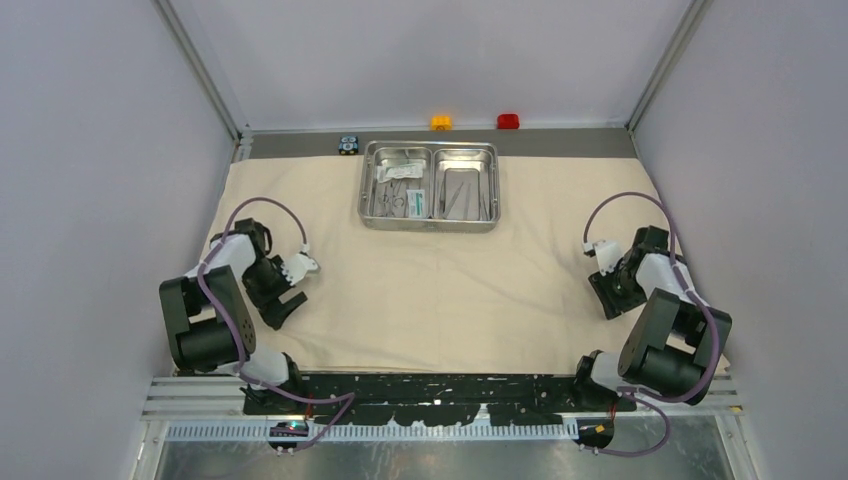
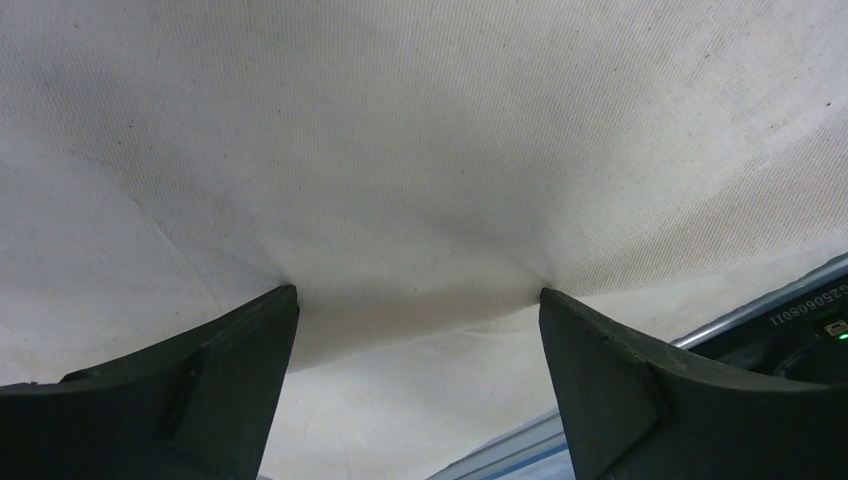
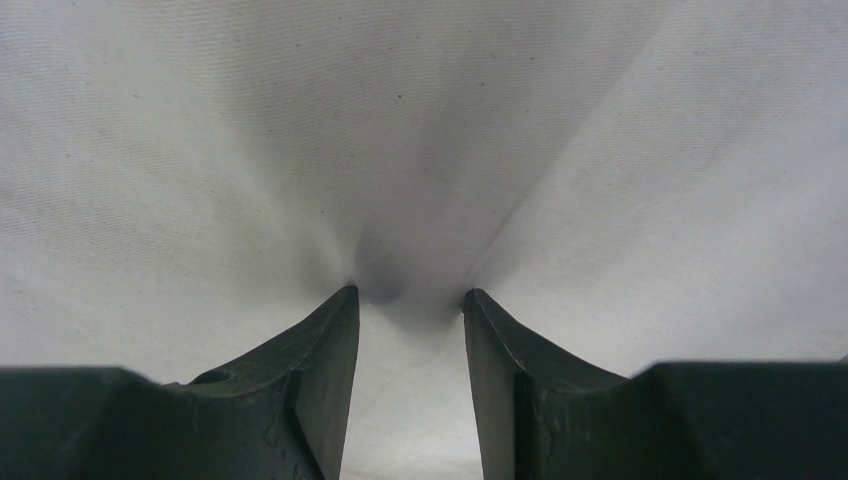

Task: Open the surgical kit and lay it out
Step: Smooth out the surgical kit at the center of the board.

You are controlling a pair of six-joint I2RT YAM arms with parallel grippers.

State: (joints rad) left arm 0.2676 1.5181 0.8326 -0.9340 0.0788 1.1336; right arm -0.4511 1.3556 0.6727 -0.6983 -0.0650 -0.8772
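- Surgical kit's beige cloth wrap (image 1: 450, 290) lies spread open across the table, as we see from above.
- We see the steel tray (image 1: 430, 226) on the wrap at far centre. Its left compartment holds ring-handled tools (image 1: 392, 200) and a white-and-green packet (image 1: 417, 203); its right holds thin straight tools (image 1: 465, 195).
- Our left gripper (image 2: 415, 295), near left, is spread wide with its tips on the cloth, holding nothing.
- Our right gripper (image 3: 410, 292), near right, is narrowly parted with its tips on the cloth. Creases run toward the gap, and we see nothing gripped.
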